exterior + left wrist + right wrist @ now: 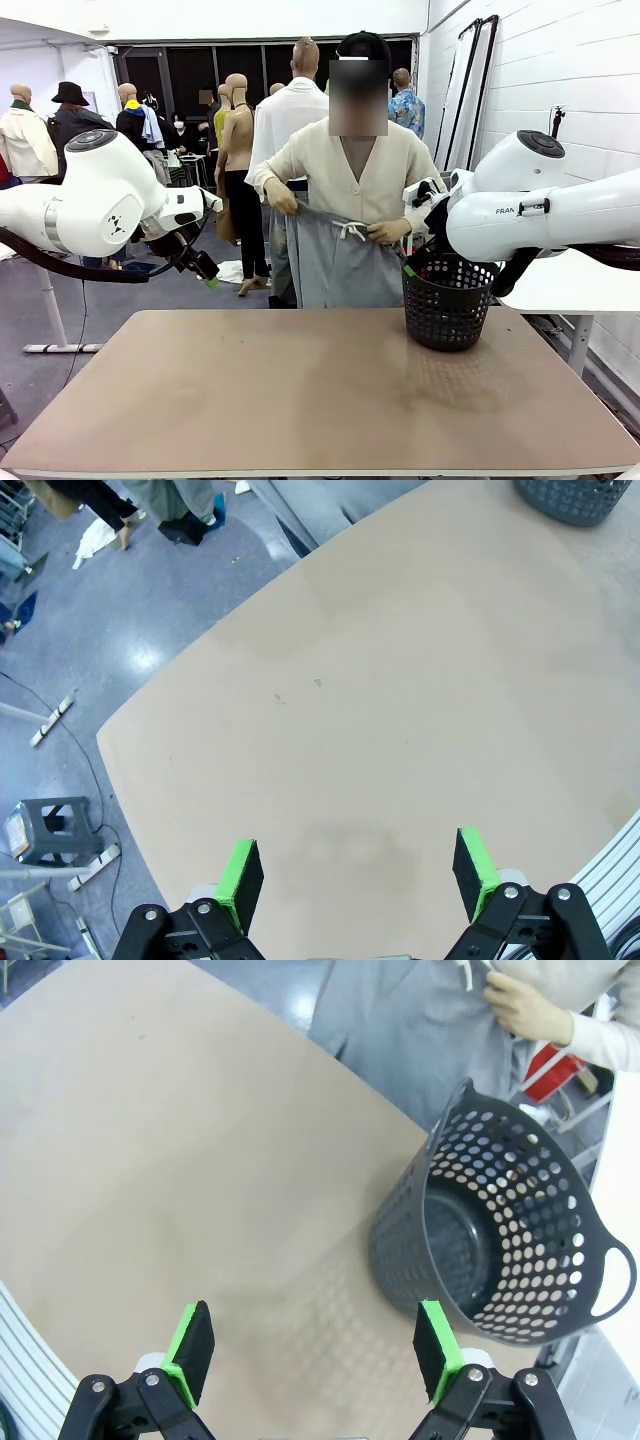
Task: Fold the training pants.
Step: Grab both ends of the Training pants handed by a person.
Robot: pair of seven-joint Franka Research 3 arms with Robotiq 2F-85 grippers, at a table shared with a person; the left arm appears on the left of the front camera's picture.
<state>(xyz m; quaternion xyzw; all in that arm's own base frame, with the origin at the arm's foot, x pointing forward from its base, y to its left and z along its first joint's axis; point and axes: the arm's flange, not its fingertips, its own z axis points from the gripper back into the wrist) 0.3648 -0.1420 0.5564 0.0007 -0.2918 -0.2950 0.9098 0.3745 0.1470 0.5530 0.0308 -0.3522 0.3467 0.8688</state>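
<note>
Left end effector [357, 865] and right end effector [313, 1345] hover released over the surface [300, 400]; a person [350, 175] holds the training pants [335, 265]; nothing folded yet.

L gripper [356, 870] & R gripper [312, 1345] both spread wide.

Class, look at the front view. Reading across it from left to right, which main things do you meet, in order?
left arm → left pincer → pants, held up by the person → basket → right arm
</note>
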